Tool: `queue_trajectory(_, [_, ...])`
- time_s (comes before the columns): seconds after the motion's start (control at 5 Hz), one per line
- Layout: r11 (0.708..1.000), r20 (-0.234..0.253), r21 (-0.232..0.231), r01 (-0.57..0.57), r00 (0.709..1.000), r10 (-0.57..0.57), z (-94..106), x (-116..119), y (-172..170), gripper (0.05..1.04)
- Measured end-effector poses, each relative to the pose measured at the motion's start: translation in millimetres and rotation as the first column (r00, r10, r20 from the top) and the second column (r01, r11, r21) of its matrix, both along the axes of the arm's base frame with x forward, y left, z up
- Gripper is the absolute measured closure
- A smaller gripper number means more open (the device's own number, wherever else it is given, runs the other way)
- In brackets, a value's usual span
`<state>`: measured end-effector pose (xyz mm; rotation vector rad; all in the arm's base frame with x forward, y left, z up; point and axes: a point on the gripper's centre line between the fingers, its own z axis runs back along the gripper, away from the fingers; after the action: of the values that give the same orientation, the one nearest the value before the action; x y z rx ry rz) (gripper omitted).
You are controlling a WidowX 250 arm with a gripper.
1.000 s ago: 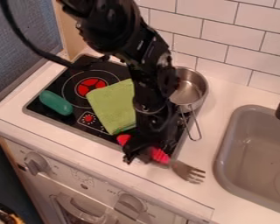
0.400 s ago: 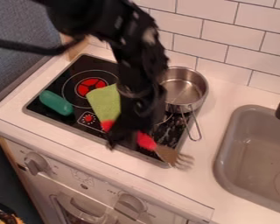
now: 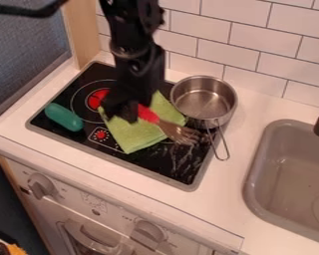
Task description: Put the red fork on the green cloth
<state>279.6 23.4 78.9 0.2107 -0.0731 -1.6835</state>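
The black gripper (image 3: 127, 110) hangs over the upper left part of the green cloth (image 3: 139, 135), shut on the red handle of the fork (image 3: 149, 115). The fork's metal tines point down and to the right, over the cloth's right edge and the black cooktop. Part of the handle is hidden behind the gripper. Whether the fork touches the cloth, I cannot tell. The cloth lies on the middle of the stove.
A steel pot (image 3: 203, 101) with a wire handle stands on the stove's right side, close to the tines. A teal oblong object (image 3: 64, 117) lies at the stove's left. The grey sink (image 3: 292, 184) is at the right, and a tiled wall (image 3: 255, 55) rises behind.
The gripper has carried the fork up and to the left in the view, from the stove's front edge to over the cloth. More of the cloth and the pot is uncovered.
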Motion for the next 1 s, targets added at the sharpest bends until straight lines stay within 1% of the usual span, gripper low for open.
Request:
queue_trajectory(0.2, [1.000,-0.018,-0.010,0.024,1.000,-0.024,-4.2,23,18,0.691])
queue_trajectory(0.4, [0.998,-0.021,-0.009,0.058,0.998,-0.058,-10.1,45,32,0.691])
queue_trajectory(0.6, [0.992,-0.045,-0.004,0.123,0.991,-0.123,-17.9,61,38,0.691])
queue_trajectory(0.8, [0.963,-0.089,-0.014,0.271,0.958,-0.271,-31.2,77,44,0.691])
queue_trajectory(1.0, [0.924,-0.111,-0.043,0.381,0.917,-0.383,-39.3,85,54,0.691])
